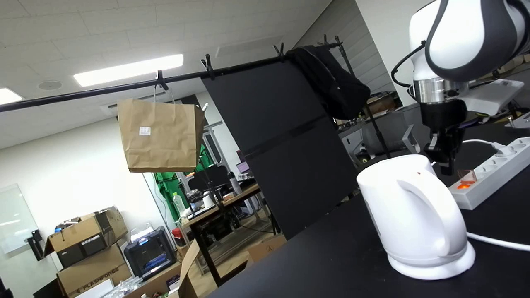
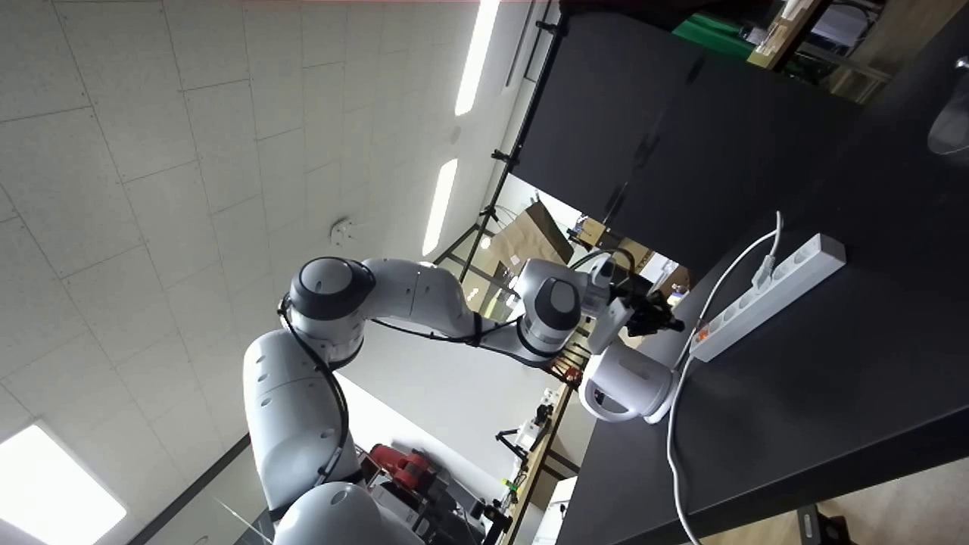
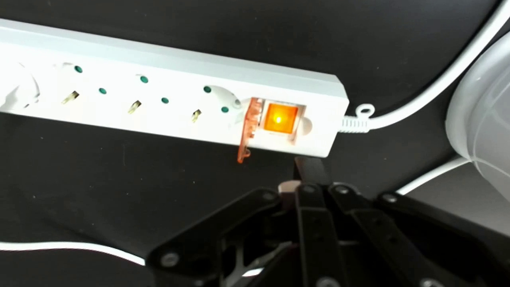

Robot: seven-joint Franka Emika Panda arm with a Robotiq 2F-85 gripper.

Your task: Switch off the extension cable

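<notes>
The extension cable is a long white power strip (image 3: pixel 179 75) lying on the black table; it also shows in both exterior views (image 1: pixel 503 171) (image 2: pixel 780 299). Its orange switch (image 3: pixel 281 118) glows at the end where the cord (image 3: pixel 442 85) enters. A clear orange-red flap (image 3: pixel 248 127) stands open beside the switch; it also shows in an exterior view (image 1: pixel 468 176). My gripper (image 3: pixel 311 169) is shut and empty, its fingertips together just beside the strip's switch end in the wrist view. In both exterior views the gripper (image 1: pixel 447 165) (image 2: pixel 676 324) points down above the table, close to the switch.
A white kettle (image 1: pixel 408 215) stands close to the switch end; it also shows in the wrist view (image 3: pixel 494 115). A white plug (image 1: pixel 504 150) sits in a far socket, its cord running along the table. Another white cord (image 1: pixel 497 241) runs on the table by the kettle.
</notes>
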